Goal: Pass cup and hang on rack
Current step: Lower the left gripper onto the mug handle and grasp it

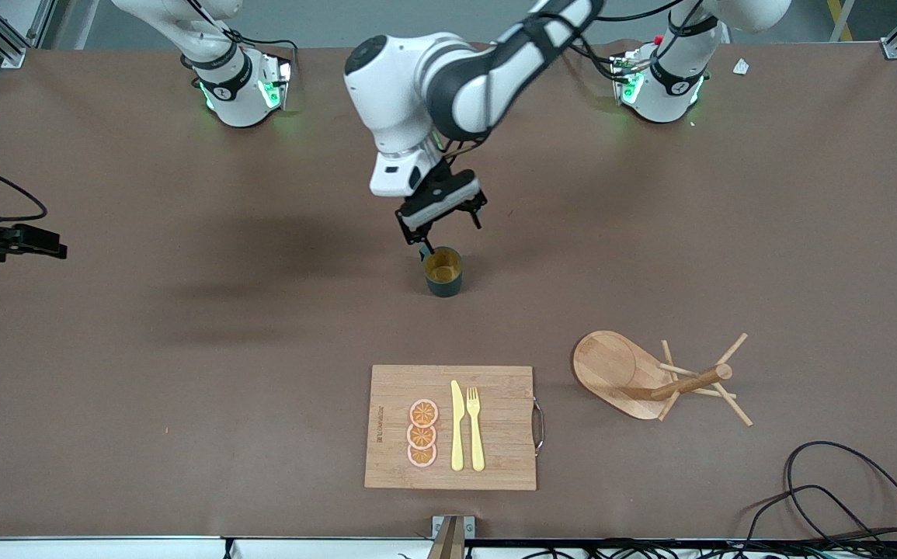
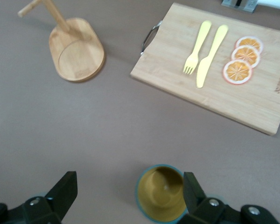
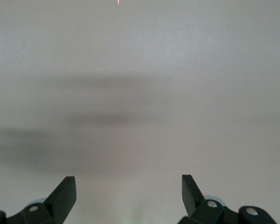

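Bench (image 1: 184,404): brown and broad, carrying everything here.
Rack (image 1: 634,376): standing toward the left arm's end, nearer the front camera than the cup; pegs bare.
Cup (image 1: 443,272): upright mid-bench, handle partly hidden.
Left end effector (image 1: 442,221): fingers spread, hovering over the cup. By my read this is the pickup step; next it drops and pinches the rim.
Right end effector (image 3: 128,196): moving, spread, mostly in view at the front view's edge.
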You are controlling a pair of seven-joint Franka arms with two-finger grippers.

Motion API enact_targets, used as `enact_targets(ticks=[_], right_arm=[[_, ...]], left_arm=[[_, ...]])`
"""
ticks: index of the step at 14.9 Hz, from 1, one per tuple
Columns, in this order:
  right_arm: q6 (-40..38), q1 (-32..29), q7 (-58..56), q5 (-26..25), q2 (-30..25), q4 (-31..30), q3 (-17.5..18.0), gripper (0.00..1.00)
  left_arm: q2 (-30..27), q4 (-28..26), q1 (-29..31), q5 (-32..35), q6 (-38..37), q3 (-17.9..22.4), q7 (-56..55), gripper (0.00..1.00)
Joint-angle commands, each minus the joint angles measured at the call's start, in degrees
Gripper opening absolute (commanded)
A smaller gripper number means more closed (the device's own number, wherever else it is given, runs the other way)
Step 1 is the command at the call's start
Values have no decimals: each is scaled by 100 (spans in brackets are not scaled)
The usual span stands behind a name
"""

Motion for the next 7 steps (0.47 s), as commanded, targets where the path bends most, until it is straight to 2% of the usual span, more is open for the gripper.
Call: enact_targets(ticks=[1,3,7], right_arm=[[-368,-161,-33,-70,105,498,146,100],[-483,-152,-33,-70,106,588,146,100],[-519,-135,29,1,88,588,146,100]], left_arm=[[772,549,-547,705,-15,257,-735,100],[1132,742,-916,821,-7,555,-1201,100],[1686,769,-1541,830,309,1170,-1966,100]])
